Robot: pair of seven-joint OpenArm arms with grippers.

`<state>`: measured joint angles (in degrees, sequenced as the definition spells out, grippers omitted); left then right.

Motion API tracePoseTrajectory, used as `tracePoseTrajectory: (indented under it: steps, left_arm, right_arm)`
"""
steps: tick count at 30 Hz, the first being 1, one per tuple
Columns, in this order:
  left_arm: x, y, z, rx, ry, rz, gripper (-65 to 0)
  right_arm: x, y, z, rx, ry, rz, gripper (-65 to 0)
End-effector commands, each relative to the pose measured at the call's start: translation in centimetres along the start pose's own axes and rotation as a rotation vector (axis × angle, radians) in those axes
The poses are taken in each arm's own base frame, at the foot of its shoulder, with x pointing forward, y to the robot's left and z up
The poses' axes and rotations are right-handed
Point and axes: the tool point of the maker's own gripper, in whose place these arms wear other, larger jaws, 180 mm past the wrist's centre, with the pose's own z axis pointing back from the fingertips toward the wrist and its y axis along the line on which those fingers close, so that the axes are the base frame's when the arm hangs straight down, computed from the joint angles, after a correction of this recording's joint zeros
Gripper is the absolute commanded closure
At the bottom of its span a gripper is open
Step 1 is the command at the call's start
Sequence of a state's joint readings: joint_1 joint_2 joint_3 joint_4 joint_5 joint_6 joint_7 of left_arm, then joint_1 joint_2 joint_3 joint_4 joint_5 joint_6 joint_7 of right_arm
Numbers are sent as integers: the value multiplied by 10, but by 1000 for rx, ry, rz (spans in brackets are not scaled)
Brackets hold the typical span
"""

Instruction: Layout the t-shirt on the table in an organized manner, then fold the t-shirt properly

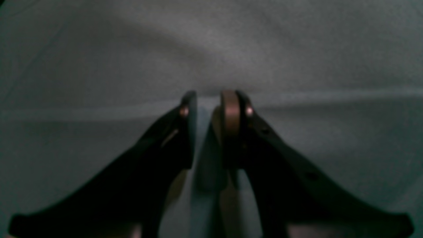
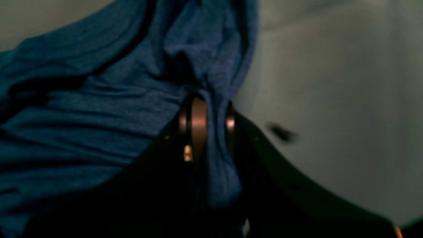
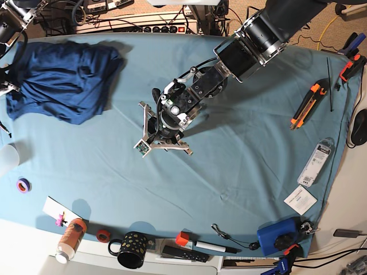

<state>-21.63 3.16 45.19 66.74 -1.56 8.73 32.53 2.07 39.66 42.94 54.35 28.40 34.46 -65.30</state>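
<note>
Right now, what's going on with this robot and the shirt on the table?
The robot is starting to lay out a navy t-shirt, which lies bunched at the far corner of the teal-covered table. The right hand is pinched on a fold of the shirt. The left hand is over bare tablecloth mid-table, its fingers slightly apart and holding nothing.

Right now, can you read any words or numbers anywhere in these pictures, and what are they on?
No text can be read anywhere.
White card near the table edge: print too small.
Packet beside it: label blurred.
Bottle at the front: label too small.
Spotted mug: only dots, no words.
T-shirt: no print visible.
</note>
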Motion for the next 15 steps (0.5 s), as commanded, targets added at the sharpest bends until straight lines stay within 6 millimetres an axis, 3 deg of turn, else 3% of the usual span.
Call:
tracePoseTrajectory:
  steps: [1,8,15]
  left_arm:
    - [21,5,2,13,-49,-5,-138]
    - [21,5,2,13,-49,-5,-138]
    - [21,5,2,14,-49,-5,-138]
  right_arm:
    - [27,-16,19,-45,-71,18,0]
    - [54,-19,30,-54,-148,22,0]
    - [65,-15,31,-43,-185,17,0]
